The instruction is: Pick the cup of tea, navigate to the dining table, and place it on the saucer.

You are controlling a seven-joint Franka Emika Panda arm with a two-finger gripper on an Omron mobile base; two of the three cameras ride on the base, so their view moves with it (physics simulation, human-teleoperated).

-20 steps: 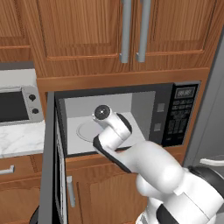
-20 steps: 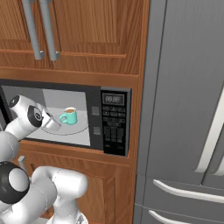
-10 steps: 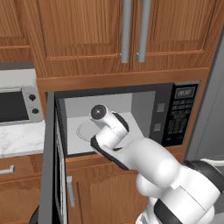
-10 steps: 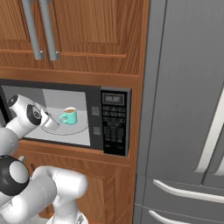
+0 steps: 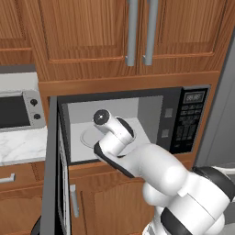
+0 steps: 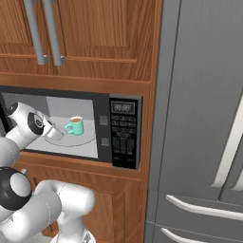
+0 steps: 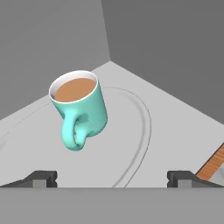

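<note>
1. Looking from the left base view, the white arm (image 5: 137, 156) reaches into the open microwave (image 5: 133, 121). Its door (image 5: 57, 179) swings out to the left of the opening. A round plate (image 5: 92, 137) lies on the microwave floor, partly behind the arm. A toaster oven (image 5: 20, 108) sits on a marble counter (image 5: 20, 146) to the left of the microwave. Wood cupboards (image 5: 124, 36) with long handles hang above the microwave.

2. Looking from the right base view, the cup of tea (image 6: 74, 126) stands on the round plate inside the microwave. The cup is teal with brown tea in it. The arm's wrist is just to the left of the cup, not touching it. The button panel (image 6: 122, 137) is to the right of the cup. A big grey fridge (image 6: 199, 118) stands to the right of the microwave.

3. Looking from the hand view, the cup of tea sits ahead of the gripper (image 7: 112, 177), with its handle turned toward the camera. The two finger tips (image 7: 41, 177) stand wide apart, and nothing is between them. The cup rests on the plate, inside its round rim.
</note>
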